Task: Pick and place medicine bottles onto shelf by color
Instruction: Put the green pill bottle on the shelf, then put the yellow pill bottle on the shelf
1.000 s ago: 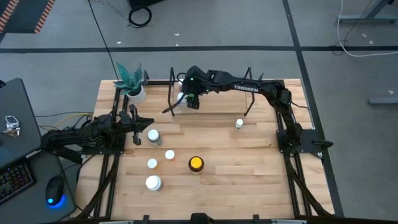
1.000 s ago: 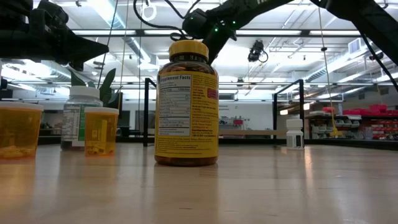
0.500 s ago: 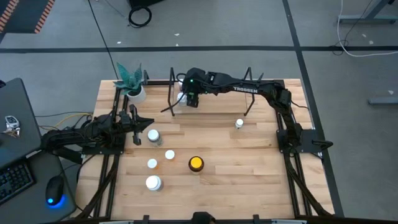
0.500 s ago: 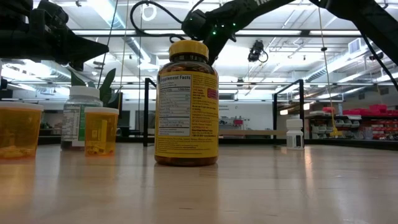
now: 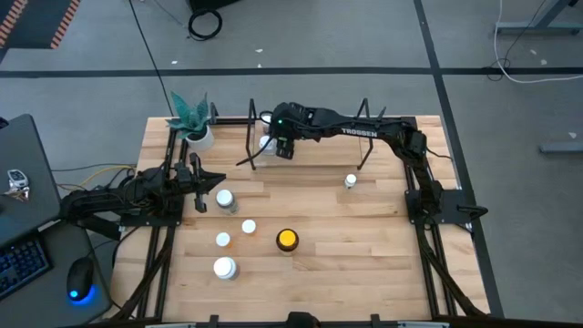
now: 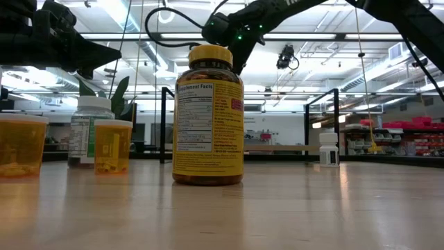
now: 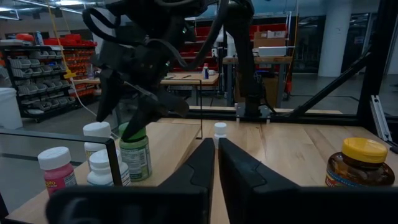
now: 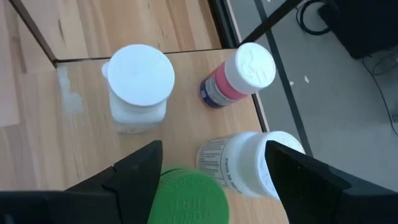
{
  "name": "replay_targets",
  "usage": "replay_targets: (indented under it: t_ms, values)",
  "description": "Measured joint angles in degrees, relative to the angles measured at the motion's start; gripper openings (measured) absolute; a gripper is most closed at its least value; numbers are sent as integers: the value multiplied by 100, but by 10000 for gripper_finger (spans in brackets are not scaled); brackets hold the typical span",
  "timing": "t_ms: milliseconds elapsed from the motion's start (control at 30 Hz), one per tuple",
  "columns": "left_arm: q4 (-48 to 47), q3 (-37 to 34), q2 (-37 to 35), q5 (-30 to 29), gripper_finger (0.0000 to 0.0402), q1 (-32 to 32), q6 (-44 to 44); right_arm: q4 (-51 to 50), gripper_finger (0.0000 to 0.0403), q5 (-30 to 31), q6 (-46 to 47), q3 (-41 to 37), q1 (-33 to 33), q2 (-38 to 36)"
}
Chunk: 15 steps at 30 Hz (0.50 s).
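**A:** Where is the right gripper (image 5: 282,148)?

**B:** Over the shelf (image 5: 314,137), at its end nearer the plant (image 5: 189,111). In the right wrist view its two dark fingers (image 8: 134,174) are spread wide on either side of a green cap (image 8: 188,196), ribbed at the rim. I cannot tell whether they press on it.

**A:** What stands around that cap?

**B:** Three more bottles on the pale wood board: a squarish white bottle (image 8: 138,87) with a smooth flat cap, a pink bottle (image 8: 239,74) with a white embossed cap, and a labelled white bottle (image 8: 249,165). The left wrist view shows the green bottle (image 7: 135,155) upright beneath the right gripper, its body green with a printed label. Thin black wire frames the shelf end.

**A:** And the left gripper (image 7: 216,163)?

**B:** Raised by the table's left edge, jaws nearly together with only a slit between them, holding nothing.

**A:** How many bottles are loose on the table?

**B:** Six from above. Four white-capped ones near the left arm: (image 5: 224,199), (image 5: 248,227), (image 5: 222,240), (image 5: 224,268). One yellow-capped bottle (image 5: 287,240), round, amber-bodied with a yellow label. One small white bottle (image 5: 350,181) alone, in front of the shelf. In the low view two of them show clear orange bodies (image 6: 112,146).
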Motion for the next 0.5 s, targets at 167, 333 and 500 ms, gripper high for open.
replay_targets:
  t_ms: [167, 333, 500]
  values:
    - [0, 0, -1, 0, 27, 0, 0, -22, 290, 0, -22, 171, 94, 0]
    - [0, 0, 0, -2, 35, 0, 0, -287, 290, -244, -6, 558, 344, 0]
    - [0, 0, 0, 0, 33, -1, 0, -671, 290, -1236, 280, 872, 739, 0]
